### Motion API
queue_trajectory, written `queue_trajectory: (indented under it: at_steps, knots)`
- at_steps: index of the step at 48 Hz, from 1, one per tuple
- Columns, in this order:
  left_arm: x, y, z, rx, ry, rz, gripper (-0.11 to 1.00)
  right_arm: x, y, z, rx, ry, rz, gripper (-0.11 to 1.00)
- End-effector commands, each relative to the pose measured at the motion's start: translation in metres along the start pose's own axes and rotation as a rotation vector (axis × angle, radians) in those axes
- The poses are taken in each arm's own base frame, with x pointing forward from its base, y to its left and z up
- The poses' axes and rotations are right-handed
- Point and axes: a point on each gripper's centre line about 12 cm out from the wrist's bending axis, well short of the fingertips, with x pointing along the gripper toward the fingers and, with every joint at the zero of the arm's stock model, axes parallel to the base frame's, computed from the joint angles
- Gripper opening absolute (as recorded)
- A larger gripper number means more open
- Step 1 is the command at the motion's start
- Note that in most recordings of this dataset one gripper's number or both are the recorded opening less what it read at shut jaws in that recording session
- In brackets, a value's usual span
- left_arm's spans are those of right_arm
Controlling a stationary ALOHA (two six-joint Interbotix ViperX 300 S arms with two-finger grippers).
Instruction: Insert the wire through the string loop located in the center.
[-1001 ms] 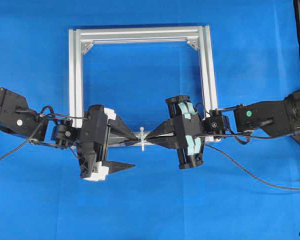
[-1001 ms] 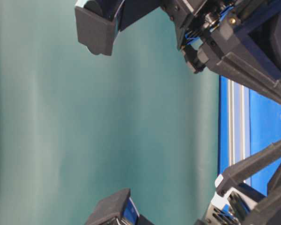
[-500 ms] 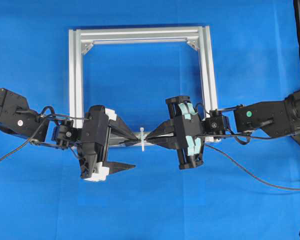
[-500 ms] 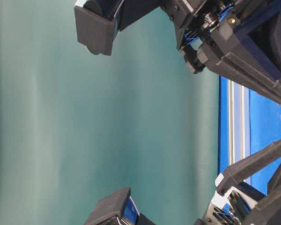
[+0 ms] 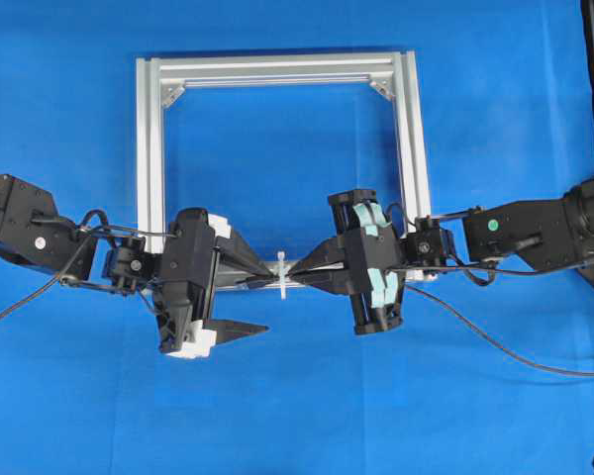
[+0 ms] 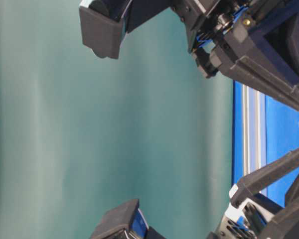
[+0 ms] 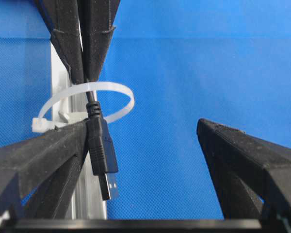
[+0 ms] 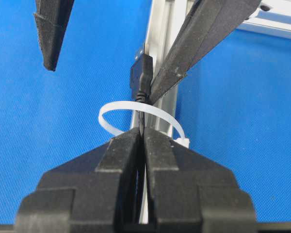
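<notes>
Currently:
Right gripper (image 8: 141, 138): clamping the wire (image 7: 101, 145), feeding its plug through the string loop (image 7: 87, 104).
Left gripper (image 7: 140, 145): standing wide open beyond the loop, waiting to receive.

A square silver aluminium frame (image 5: 277, 69) lies flat on the table (image 5: 277, 396), nearer its far edge, with 2 corner brackets (image 5: 173, 94) inside its far corners. The table is covered in blue cloth. A teal backdrop (image 6: 114, 124) stands behind.

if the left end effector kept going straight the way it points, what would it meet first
Most likely the wire: its plug already sits between the open left end effector fingers, past the string loop. Beyond stands the right end effector.
</notes>
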Motion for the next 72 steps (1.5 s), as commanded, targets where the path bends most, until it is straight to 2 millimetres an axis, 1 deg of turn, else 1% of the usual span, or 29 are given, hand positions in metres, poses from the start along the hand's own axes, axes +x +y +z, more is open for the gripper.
queue_trajectory:
  at_steps: [1,31,37,40,42,50,53,55,72]
  knots:
    - [-0.0008,-0.0023,0.0115,-0.001,-0.035,-0.007,0.92,-0.0006,-0.0003,0.008,0.002,-0.029,-0.001,-0.03]
    - [-0.0001,-0.002,0.0134,-0.003,-0.039,-0.006,0.92,-0.0006,-0.0003,0.008,0.0,-0.029,-0.001,-0.03]
    - [-0.0006,-0.002,0.0131,-0.003,-0.038,-0.006,0.89,-0.0006,-0.0003,0.008,0.002,-0.029,-0.001,-0.03]
    - [-0.0011,-0.0025,0.013,-0.004,-0.038,-0.006,0.81,-0.0006,-0.0003,0.008,0.002,-0.029,-0.001,-0.03]
    - [-0.0008,-0.0014,0.0139,-0.005,-0.041,-0.004,0.73,-0.0006,-0.0003,0.0078,0.002,-0.028,-0.001,-0.03]
    - [-0.0001,0.0043,0.0167,-0.027,-0.049,0.009,0.24,-0.0006,-0.0003,0.0077,0.0,-0.026,-0.001,-0.03]
    - [-0.0003,0.005,0.0162,-0.027,-0.048,0.011,0.11,-0.0008,-0.0003,0.0071,0.0,-0.025,-0.001,-0.03]
    - [-0.0007,0.005,0.016,-0.027,-0.046,0.011,0.09,-0.0006,-0.0003,0.0077,0.0,-0.026,-0.001,-0.03]
    - [-0.0009,0.0052,0.0151,-0.029,-0.042,0.012,0.09,-0.0006,-0.0003,0.0077,0.0,-0.026,-0.001,-0.03]
